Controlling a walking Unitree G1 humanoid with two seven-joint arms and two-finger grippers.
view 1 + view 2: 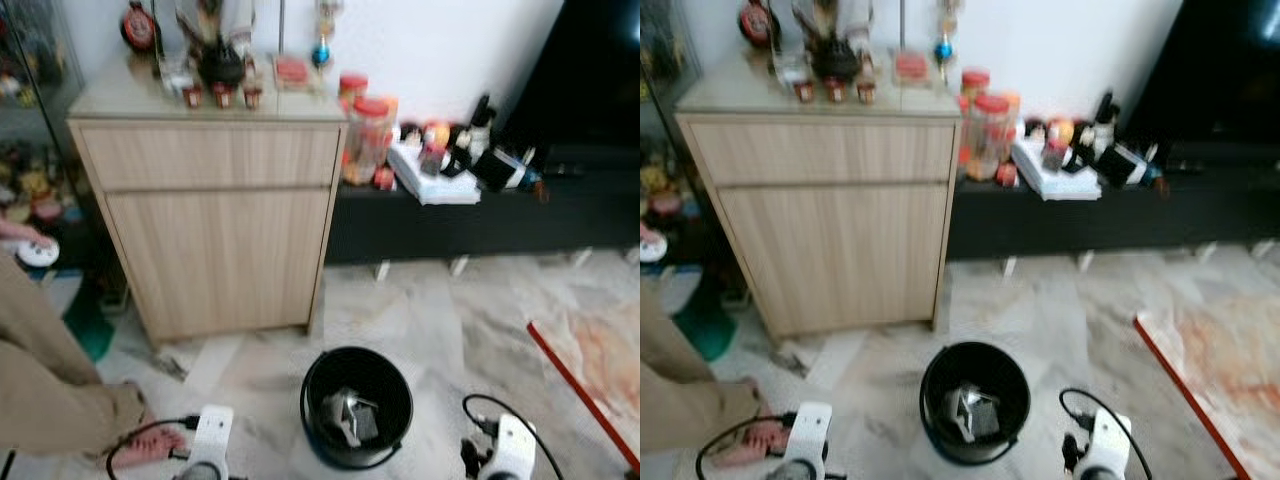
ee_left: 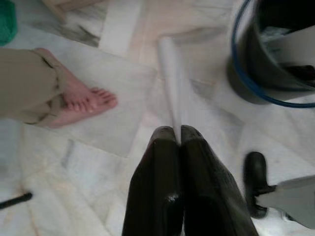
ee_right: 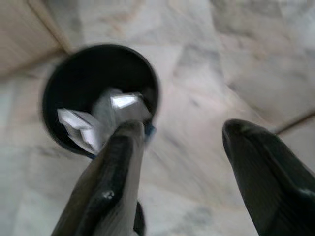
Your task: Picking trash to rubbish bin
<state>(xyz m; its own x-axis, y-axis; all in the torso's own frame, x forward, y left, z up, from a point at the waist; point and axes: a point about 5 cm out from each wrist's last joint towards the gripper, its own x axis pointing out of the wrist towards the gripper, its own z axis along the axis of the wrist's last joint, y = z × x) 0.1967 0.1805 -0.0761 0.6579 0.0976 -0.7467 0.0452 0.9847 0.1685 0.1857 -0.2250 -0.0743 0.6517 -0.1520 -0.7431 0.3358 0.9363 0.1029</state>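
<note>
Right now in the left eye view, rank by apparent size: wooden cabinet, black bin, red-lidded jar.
1. wooden cabinet, largest.
2. black bin, though it sits nearer the camera.
3. red-lidded jar, smallest.

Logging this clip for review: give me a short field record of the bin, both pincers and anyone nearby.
bin: black bin on the marble floor, before the wooden cabinet
bin contents: crumpled trash inside
left pincer: shut, holds nothing, over the floor
right pincer: open, holds nothing, above the floor near the bin
person: bare foot on the robot's left
</note>
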